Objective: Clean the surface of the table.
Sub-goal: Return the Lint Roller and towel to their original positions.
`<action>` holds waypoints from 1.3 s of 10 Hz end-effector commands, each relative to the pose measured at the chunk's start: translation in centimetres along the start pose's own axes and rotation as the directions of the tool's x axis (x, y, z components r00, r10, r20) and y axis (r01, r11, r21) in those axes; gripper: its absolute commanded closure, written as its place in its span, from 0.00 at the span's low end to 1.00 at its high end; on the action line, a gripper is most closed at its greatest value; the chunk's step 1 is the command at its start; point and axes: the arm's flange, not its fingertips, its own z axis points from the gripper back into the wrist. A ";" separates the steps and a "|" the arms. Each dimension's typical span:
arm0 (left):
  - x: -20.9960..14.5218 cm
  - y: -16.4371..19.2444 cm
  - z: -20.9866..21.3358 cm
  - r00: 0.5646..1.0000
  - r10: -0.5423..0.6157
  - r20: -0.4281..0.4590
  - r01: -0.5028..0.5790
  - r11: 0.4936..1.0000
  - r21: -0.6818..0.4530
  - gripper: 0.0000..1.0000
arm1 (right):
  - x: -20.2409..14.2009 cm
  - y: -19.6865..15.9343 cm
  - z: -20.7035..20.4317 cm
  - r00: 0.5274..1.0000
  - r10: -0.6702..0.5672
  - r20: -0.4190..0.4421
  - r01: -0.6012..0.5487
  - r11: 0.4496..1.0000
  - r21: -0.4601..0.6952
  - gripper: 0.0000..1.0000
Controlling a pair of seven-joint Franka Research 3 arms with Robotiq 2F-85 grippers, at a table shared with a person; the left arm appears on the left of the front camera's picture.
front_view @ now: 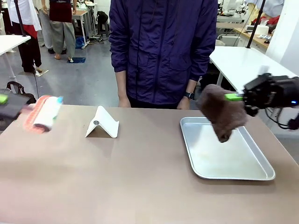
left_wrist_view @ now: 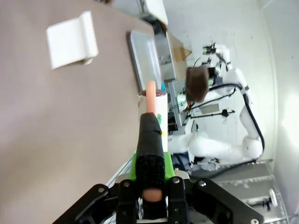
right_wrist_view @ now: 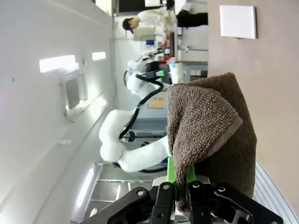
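The beige-brown table (front_view: 140, 177) spreads across the front view. At its far left, my left gripper (front_view: 14, 106) is shut on the handle of a lint roller (front_view: 45, 113) with an orange frame and a white roll, held high over the table top. The left wrist view has the roller (left_wrist_view: 152, 100) pointing away from my shut left gripper (left_wrist_view: 152, 193). At the right, my right gripper (front_view: 238, 97) is shut on a brown towel (front_view: 222, 112) that hangs above a metal tray (front_view: 261, 173). From the right gripper (right_wrist_view: 180, 189), the towel (right_wrist_view: 210, 126) drapes in folds.
A white folded stand (front_view: 103, 123) sits on the table left of centre. A person in a purple jacket (front_view: 163, 46) stands at the far edge, hands down behind it. White tables and other people stand farther back. The table's middle and front are bare.
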 end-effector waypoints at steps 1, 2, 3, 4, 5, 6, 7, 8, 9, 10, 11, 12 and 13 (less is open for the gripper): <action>1.5 -3.0 -4.4 0.994 0.055 0.093 -0.058 0.998 0.028 0.78 | 2.0 -0.6 -4.5 0.998 -0.043 0.037 0.044 0.999 -0.025 0.92; 3.0 -4.6 -7.1 0.993 0.079 0.084 -0.081 0.996 0.022 0.78 | 3.1 -1.3 -7.9 0.998 -0.039 0.053 0.041 0.998 -0.040 0.92; 4.5 -5.3 -9.1 0.992 0.093 0.089 -0.098 0.994 0.054 0.78 | 4.0 -1.8 -11.1 0.992 -0.041 0.119 0.046 0.998 -0.040 0.92; 5.6 -6.0 -11.1 0.993 0.101 0.057 -0.107 0.988 0.111 0.78 | 4.9 -2.6 -13.9 0.985 -0.028 0.171 0.041 0.996 -0.075 0.92; 6.8 -6.6 -13.2 0.991 0.102 0.082 -0.116 0.976 0.186 0.78 | 5.6 -3.4 -16.3 0.976 0.004 0.216 0.021 0.994 -0.112 0.92; 7.7 -6.8 -14.9 0.989 0.107 0.103 -0.129 0.962 0.239 0.78 | 6.4 -4.5 -18.0 0.968 0.017 0.252 0.019 0.990 -0.139 0.92; 8.7 -6.7 -16.6 0.989 0.112 0.096 -0.136 0.947 0.292 0.78 | 7.2 -6.2 -19.2 0.958 0.039 0.286 0.025 0.976 -0.215 0.92; 9.4 -6.4 -18.2 0.989 0.100 0.109 -0.132 0.928 0.349 0.78 | 7.6 -7.8 -20.0 0.965 0.020 0.261 0.047 0.968 -0.247 0.92; 9.9 -6.4 -20.0 0.993 0.105 0.059 -0.120 0.915 0.385 0.78 | 7.9 -9.7 -20.5 0.969 -0.024 0.244 0.093 0.957 -0.275 0.92; 10.4 -6.6 -21.1 0.994 0.092 0.053 -0.106 0.903 0.416 0.78 | 8.0 -10.9 -20.4 0.971 -0.046 0.236 0.117 0.948 -0.295 0.92; 10.8 -6.9 -22.1 0.996 0.084 0.006 -0.078 0.897 0.435 0.78 | 8.1 -11.5 -20.0 0.967 -0.070 0.245 0.143 0.945 -0.294 0.92; 11.4 -7.0 -23.2 0.997 0.073 -0.006 -0.061 0.882 0.467 0.78 | 8.3 -11.8 -19.5 0.965 -0.074 0.253 0.152 0.941 -0.303 0.92; 12.0 -6.9 -24.1 0.997 0.065 -0.039 -0.038 0.871 0.491 0.78 | 8.6 -12.0 -18.8 0.961 -0.086 0.263 0.166 0.939 -0.300 0.92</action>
